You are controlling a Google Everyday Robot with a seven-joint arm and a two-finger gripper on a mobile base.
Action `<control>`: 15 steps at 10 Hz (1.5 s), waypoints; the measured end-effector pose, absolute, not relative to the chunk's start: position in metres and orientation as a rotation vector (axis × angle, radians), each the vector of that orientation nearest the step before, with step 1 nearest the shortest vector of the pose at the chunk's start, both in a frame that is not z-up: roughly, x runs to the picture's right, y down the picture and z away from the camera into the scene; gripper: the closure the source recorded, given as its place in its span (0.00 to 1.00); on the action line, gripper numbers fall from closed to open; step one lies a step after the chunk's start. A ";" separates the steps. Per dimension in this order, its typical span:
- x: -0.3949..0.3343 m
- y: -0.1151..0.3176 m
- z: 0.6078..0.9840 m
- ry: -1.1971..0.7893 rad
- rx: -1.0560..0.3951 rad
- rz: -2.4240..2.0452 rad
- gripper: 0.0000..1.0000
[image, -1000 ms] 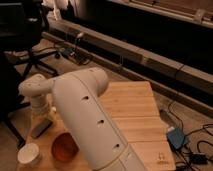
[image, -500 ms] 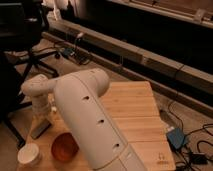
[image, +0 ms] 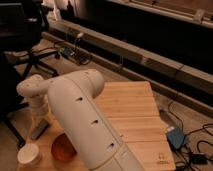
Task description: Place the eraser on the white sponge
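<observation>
The claw (image: 40, 125) hung low over the counter (image: 135, 115) near the red bowl (image: 64, 147); its grip could not be told. A dark bar beneath it was probably the gripper's camera. The white sponge was hidden, so placement looked unfinished

The arm (image: 85, 115) is a thick, smooth cream-white tube with rounded, bulging joints. A row of small dark round holes runs along its big near section. The slimmer, same-coloured section above the gripper (image: 40, 125) ends low at the left edge of the table (image: 135, 110).
</observation>
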State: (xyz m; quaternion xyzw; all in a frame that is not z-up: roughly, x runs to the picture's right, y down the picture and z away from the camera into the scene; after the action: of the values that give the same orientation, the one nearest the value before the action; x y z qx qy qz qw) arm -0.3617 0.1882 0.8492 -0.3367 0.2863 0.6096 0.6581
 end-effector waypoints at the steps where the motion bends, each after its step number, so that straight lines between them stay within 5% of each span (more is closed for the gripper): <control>1: -0.361 0.183 0.849 0.641 -0.745 1.387 1.00; 15: -0.209 0.113 0.835 0.593 -0.666 1.511 1.00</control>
State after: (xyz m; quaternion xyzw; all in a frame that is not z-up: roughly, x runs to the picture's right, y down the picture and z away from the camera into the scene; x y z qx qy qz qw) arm -0.2092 0.1131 0.8350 -0.2918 0.2599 0.6623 0.6392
